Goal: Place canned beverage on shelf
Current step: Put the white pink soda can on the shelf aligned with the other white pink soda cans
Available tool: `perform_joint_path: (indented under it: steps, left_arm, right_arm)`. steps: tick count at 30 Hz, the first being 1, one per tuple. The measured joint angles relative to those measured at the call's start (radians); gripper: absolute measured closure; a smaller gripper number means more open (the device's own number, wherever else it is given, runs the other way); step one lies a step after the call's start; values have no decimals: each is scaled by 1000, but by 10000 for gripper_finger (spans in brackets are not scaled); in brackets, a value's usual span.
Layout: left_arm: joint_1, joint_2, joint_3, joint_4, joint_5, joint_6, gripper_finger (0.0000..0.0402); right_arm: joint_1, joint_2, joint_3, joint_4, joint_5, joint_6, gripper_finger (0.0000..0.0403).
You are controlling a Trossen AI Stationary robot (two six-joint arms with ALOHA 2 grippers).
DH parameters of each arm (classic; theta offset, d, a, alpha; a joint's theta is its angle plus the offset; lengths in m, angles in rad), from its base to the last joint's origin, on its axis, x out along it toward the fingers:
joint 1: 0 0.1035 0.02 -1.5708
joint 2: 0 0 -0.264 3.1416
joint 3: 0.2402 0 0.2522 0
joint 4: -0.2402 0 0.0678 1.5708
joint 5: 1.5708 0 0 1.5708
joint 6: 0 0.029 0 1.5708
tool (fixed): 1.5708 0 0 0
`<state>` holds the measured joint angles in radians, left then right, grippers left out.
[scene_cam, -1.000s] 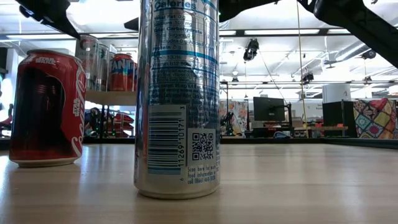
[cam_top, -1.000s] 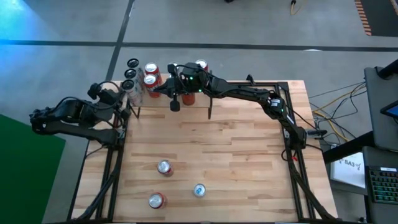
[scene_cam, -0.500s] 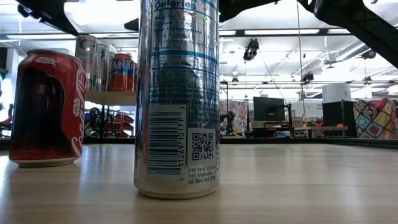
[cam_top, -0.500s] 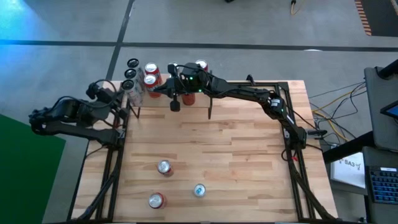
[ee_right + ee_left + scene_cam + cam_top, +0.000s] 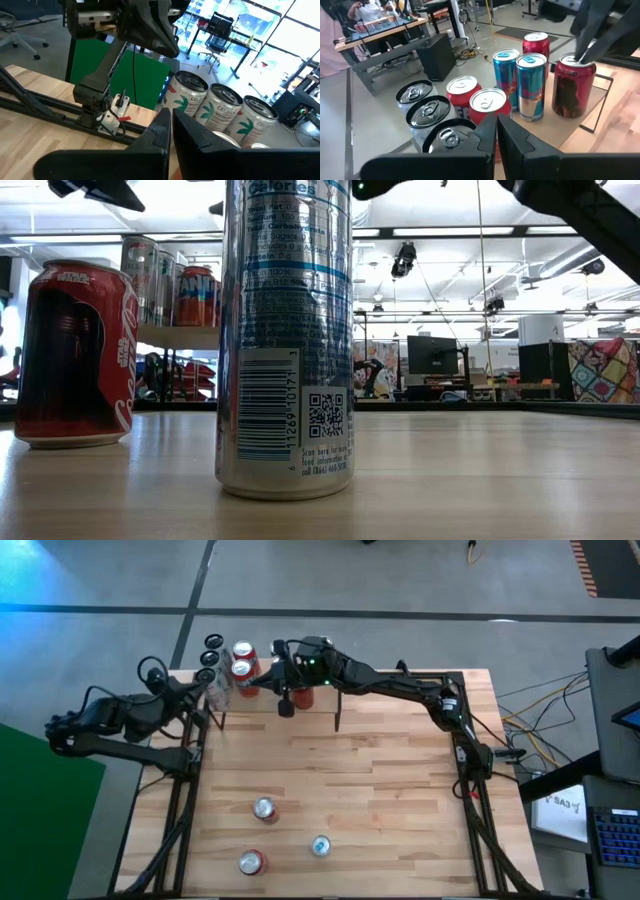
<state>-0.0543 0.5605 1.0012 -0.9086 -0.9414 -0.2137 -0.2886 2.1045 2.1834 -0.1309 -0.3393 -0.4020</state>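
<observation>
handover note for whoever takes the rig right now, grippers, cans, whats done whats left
Left gripper: shut, empty, at the shelf's left end above the white cans.
Right gripper: shut, empty, over the shelf at the table's far edge.
Shelf: already loaded with upright cans: white ones, red ones, two blue ones and a dark red can.
Done: those cans are placed.
Left: three cans stand on the table's near part: a silver-topped can, a red can and a tall slim can. Neither gripper is near them.
</observation>
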Motion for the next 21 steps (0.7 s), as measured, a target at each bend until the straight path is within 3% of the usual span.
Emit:
perform_joint_path:
  steps: [5, 14, 21]
  left_arm:
    - [0, 26, 0, 26, -3, -3, 402]
    - [4, 121, 1, 140, -2, 56, 402]
    - [31, 213, 68, 123, 15, 59, 402]
  right_arm:
    - [0, -51, 0, -84, 4, -5, 394]
    - [-6, -93, 0, -223, 138, -97, 394]
    - [-6, -151, 0, -352, 191, -96, 394]
